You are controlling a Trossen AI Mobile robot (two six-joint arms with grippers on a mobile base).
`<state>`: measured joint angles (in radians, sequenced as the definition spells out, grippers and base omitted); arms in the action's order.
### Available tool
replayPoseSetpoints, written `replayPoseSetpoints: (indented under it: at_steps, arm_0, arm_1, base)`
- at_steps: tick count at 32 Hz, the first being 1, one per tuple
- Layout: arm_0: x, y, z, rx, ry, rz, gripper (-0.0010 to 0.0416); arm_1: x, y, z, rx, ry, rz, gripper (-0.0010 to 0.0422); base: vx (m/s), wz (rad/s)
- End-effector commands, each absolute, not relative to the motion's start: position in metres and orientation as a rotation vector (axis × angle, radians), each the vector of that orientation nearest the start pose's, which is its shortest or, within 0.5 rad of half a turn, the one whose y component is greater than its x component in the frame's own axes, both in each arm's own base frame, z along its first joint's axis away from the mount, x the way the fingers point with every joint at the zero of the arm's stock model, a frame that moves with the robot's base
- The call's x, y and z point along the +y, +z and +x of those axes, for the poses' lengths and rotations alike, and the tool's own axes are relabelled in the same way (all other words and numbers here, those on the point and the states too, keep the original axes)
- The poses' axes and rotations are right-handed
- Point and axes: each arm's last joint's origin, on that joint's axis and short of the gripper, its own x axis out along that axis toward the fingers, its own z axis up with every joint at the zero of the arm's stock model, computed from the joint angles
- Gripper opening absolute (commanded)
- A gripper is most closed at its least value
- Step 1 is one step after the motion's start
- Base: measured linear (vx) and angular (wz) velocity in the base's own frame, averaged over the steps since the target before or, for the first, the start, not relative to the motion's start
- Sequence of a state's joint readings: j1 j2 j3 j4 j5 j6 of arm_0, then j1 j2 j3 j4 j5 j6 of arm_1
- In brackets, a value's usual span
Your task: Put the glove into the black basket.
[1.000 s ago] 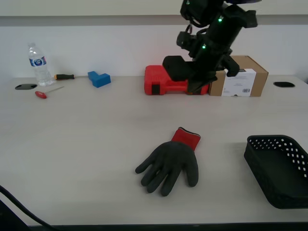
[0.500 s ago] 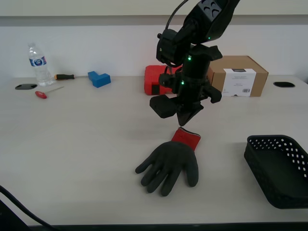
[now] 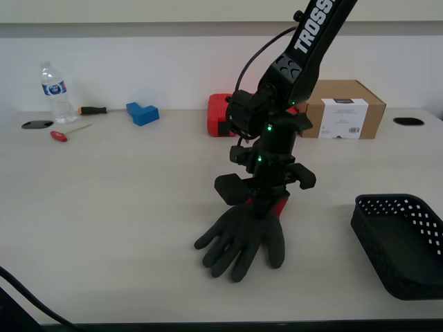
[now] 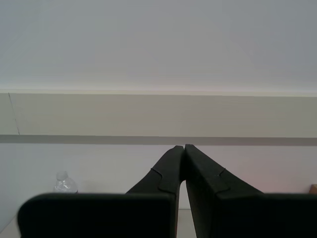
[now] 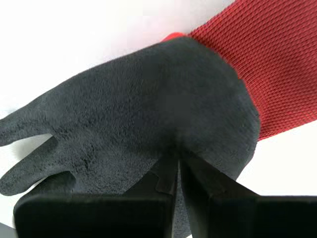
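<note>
The glove [image 3: 242, 238] lies flat on the table near the front middle, dark grey fingers toward the front edge, red cuff toward the back. In the first wrist view the glove [image 5: 148, 99] fills the frame. My first gripper [image 3: 261, 205] has come straight down on it; its jaws [image 5: 179, 157] are shut together with the tips touching the dark coating just beside the red cuff. The black basket [image 3: 398, 202] stands at the exterior view's right front, apart from the glove. My second gripper [image 4: 184, 147] is shut and empty, pointing at a wall; it is not in the exterior view.
A red tool case [image 3: 221, 116] and a cardboard box [image 3: 342, 109] stand at the back behind the arm. A water bottle [image 3: 54, 93], a blue block [image 3: 142, 113] and two screwdrivers [image 3: 68, 132] lie at the back on the exterior view's left.
My first arm has swung down from above the red case toward the front, and its shut gripper has dropped onto the glove near the cuff. The glove and basket have not moved.
</note>
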<state>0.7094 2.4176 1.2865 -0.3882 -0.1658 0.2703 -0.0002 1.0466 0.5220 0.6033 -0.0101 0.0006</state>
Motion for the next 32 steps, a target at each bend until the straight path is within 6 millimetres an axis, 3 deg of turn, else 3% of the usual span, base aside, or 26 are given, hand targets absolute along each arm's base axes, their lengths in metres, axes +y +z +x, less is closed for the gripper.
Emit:
replayPoseSetpoints:
  at_steps: [1,3,9,14,18,22,26,32]
  arm_0:
    - [0.253,-0.013,0.288,1.555,0.489,-0.206,0.0054]
    - [0.252,-0.014,0.288,1.534,0.471,-0.247,0.0103]
    - [0.249,-0.015,0.288,1.493,0.472,-0.344,0.0189]
    - [0.249,-0.015,0.291,1.464,0.462,-0.356,0.0216]
    - [0.249,-0.021,0.291,1.476,0.465,-0.351,0.0208]
    - [0.247,-0.046,0.287,1.573,0.519,-0.295,0.0187]
    - [0.248,-0.045,0.289,1.563,0.521,-0.293,0.0174]
    - [0.248,-0.045,0.289,1.560,0.528,-0.305,0.0029]
  arm_1:
    - [0.000,0.270,0.226,-0.084,0.011,0.001,0.0000]
    - [0.000,0.270,0.226,-0.084,0.011,0.001,0.0000]
    - [0.000,0.270,0.226,-0.084,0.011,0.000,0.0000]
    - [0.000,0.270,0.226,-0.084,0.011,0.001,0.0000]
    - [0.000,0.270,0.226,-0.084,0.010,0.001,0.0000]
    - [0.000,0.269,0.226,-0.083,0.010,0.000,0.0000]
    - [0.000,0.270,0.227,-0.084,0.011,0.001,0.0000]
    - [0.000,0.270,0.226,-0.084,0.011,0.000,0.0000]
  base:
    - [0.000,0.000]
    - [0.000,0.000]
    - [0.000,0.000]
    - [0.000,0.000]
    - [0.000,0.000]
    - [0.000,0.000]
    - [0.000,0.000]
    - [0.000,0.000]
